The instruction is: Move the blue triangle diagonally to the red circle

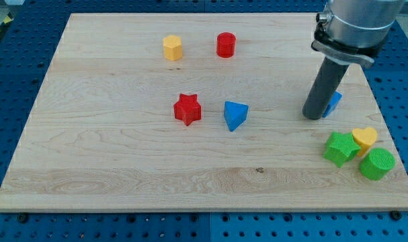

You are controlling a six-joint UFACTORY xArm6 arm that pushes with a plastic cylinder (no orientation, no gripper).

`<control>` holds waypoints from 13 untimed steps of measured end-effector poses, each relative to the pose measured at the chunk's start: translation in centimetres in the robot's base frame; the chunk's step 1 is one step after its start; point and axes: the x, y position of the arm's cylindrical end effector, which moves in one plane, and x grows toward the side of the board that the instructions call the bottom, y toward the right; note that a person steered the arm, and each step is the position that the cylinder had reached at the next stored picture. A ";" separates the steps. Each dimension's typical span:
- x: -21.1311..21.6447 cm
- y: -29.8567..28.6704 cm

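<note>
My tip (314, 117) rests on the wooden board (109, 161) toward the view's right, a plain dark rod with nothing held and nothing to open or close. It stands right against a blue block (334, 102) that is mostly hidden behind the rod, so I cannot make out its shape.

The blue triangle (234, 115) sits near the board's middle, well apart from my tip to the view's left, with bare wood between us. Just beside it on the view's left is the red star (187, 108), the two close but not touching. The red circle (226, 45) stands toward the view's top, nearly straight above the triangle, with open board between them. The yellow hexagon (173, 48) is near the circle on its left.

At the view's bottom right, close to the board's edge, a green star (340, 148), a yellow heart (365, 138) and a green cylinder (377, 163) crowd together, touching or nearly so.

The board is pale, smooth-grained wood with a small dark knot near the bottom; its left half and bottom strip lie open. The blocks look like matte, chunky moulded pieces.
</note>
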 end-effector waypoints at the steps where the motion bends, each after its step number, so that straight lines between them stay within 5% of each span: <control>1: -1.4 2.0; 3: -2.4 4.0; 6: 5.6 -7.5; 8: 4.4 -19.3; 13: 0.7 -10.6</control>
